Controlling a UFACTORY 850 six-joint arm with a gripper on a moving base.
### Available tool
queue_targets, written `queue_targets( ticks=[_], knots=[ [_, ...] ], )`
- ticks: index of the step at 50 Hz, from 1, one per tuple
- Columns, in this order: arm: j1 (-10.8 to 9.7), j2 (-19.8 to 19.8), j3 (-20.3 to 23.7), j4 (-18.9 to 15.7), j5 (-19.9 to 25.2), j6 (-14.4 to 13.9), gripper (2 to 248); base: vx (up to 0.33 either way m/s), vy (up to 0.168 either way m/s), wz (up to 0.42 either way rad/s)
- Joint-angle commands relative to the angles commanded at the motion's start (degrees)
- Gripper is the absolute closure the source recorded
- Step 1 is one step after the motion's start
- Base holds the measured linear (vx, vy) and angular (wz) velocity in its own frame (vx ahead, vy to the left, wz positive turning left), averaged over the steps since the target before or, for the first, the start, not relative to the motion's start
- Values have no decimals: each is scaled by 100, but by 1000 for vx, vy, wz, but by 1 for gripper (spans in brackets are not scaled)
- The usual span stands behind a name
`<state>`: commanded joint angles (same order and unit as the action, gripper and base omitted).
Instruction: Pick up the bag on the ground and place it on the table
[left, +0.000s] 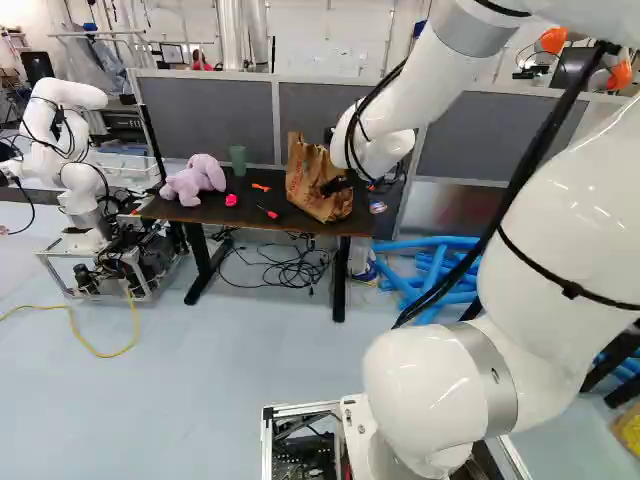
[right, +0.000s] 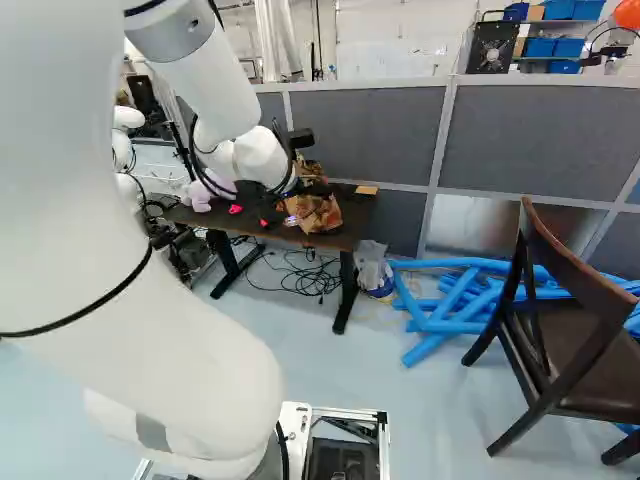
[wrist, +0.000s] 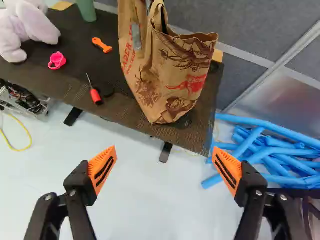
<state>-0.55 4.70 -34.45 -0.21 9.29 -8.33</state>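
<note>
Fingers (wrist: 103, 169) spread wide, two of them, nothing pinched, presumably leaving the bag (wrist: 165, 75) to bear its own weight! One bag, upright on one table (wrist: 75, 75), near the front edge. Beside the bag, two tools, orange tool (wrist: 102, 45) and red screwdriver (wrist: 95, 96), plus one green cup (wrist: 87, 9); farther from it, one pink piece (wrist: 56, 60), one plush toy (wrist: 42, 25).
</note>
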Motion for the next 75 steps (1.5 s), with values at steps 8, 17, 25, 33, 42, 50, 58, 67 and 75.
queue_targets(
  ticks=[8,17,25,33,42,50,58,67,75],
  knots=[
    [8,155,403,3,557,114,3,0,0,0],
    [16,318,830,6,1147,235,3,0,0,0],
    [22,445,1161,8,1605,329,3,0,0,0],
    [28,564,1471,10,2034,416,3,0,0,0],
    [34,685,1785,13,2467,505,3,0,0,0],
    [38,782,2038,15,2817,577,3,0,0,0],
    [42,865,2255,16,3117,638,3,0,0,0],
    [46,945,2464,18,3406,697,3,0,0,0],
    [49,1004,2618,19,3619,741,3,0,0,0]
  ],
)
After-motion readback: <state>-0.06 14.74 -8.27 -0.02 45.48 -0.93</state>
